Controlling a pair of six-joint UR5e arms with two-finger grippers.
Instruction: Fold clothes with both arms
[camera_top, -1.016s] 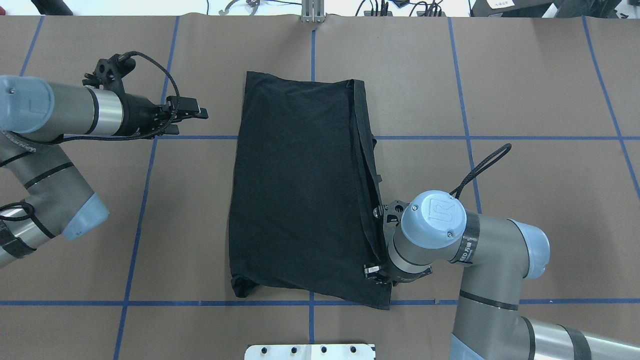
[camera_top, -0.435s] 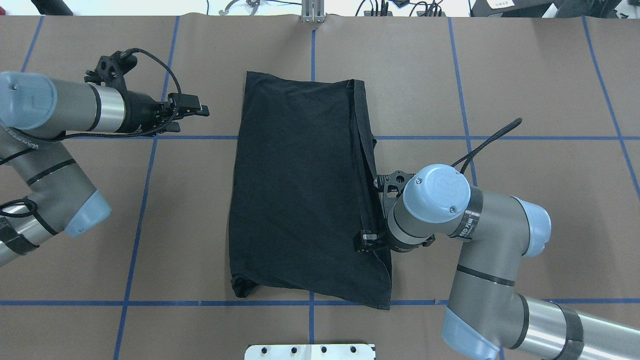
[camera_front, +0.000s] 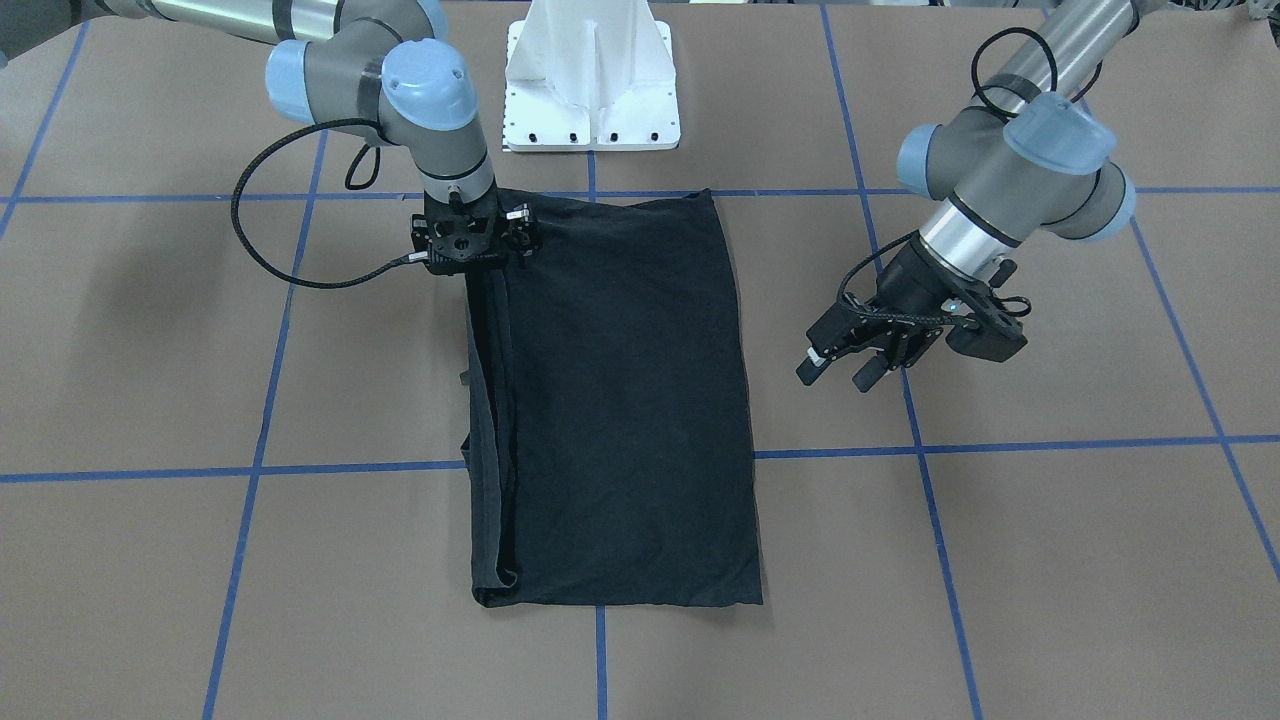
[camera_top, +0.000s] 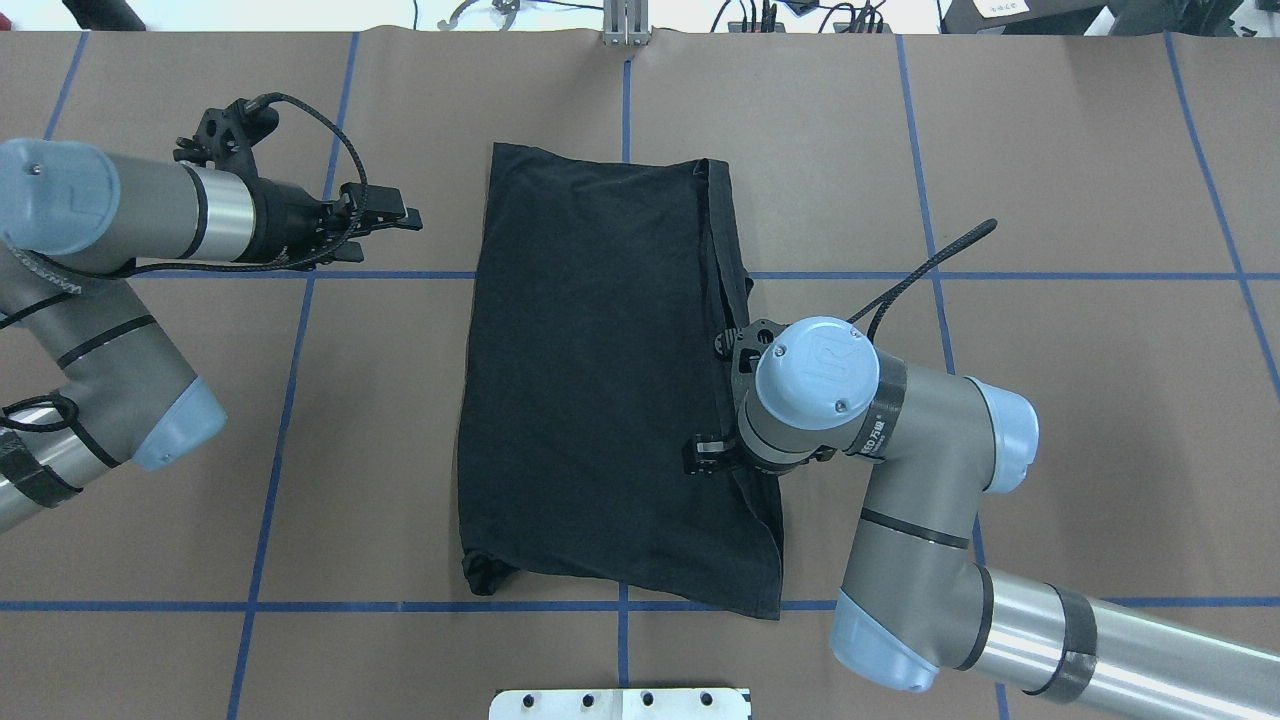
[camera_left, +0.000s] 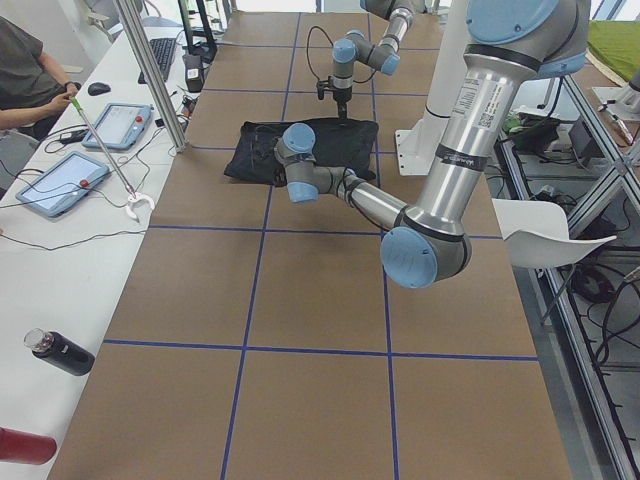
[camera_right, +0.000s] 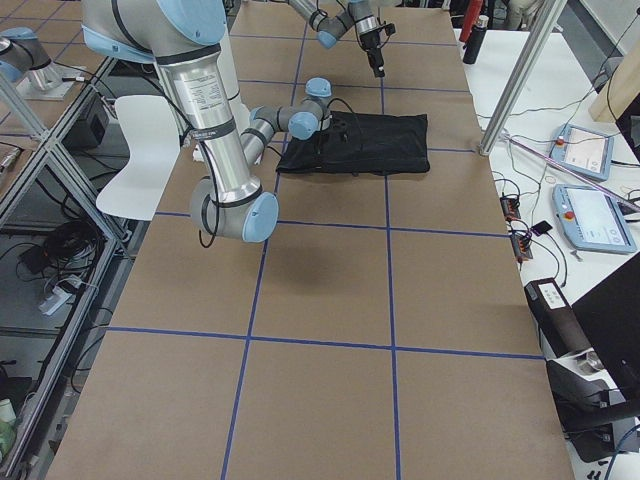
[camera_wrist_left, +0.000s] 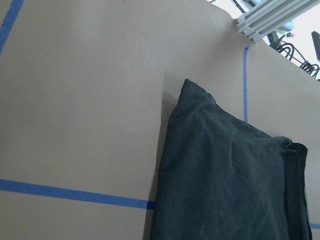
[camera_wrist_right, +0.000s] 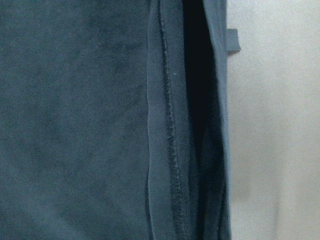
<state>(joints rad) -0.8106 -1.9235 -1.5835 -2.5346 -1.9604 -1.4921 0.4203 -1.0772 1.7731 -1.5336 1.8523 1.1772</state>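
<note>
- My task thing, the shirt (camera_top: 600, 380), lies flat in the middle of the table (camera_top: 1050, 150), folded into a long strip with a plain black face up.
- In the overhead view its long sides run from 12 to 6 o'clock. The 9 o'clock side is a smooth fold, and the 3 o'clock side shows stacked loose edges.
- My right gripper (camera_front: 468, 258) points straight down over that layered side, at about 4 o'clock from the shirt's centre in the overhead view.
- My own wrist hides its fingertips, so I cannot tell whether it is spread or pinching cloth.
- My right wrist camera sees a stitched hem running 12 to 6, a dark gap between the layers beside it, and bare table at 3 o'clock.
- My left gripper (camera_front: 838, 368) hangs above bare table at about 10 o'clock from the shirt in the overhead view, apart from the cloth, its fingers spread and holding nothing.
- My left wrist camera sees the shirt's nearest corner and a strip of blue tape (camera_wrist_left: 75, 192) on the table.
</note>
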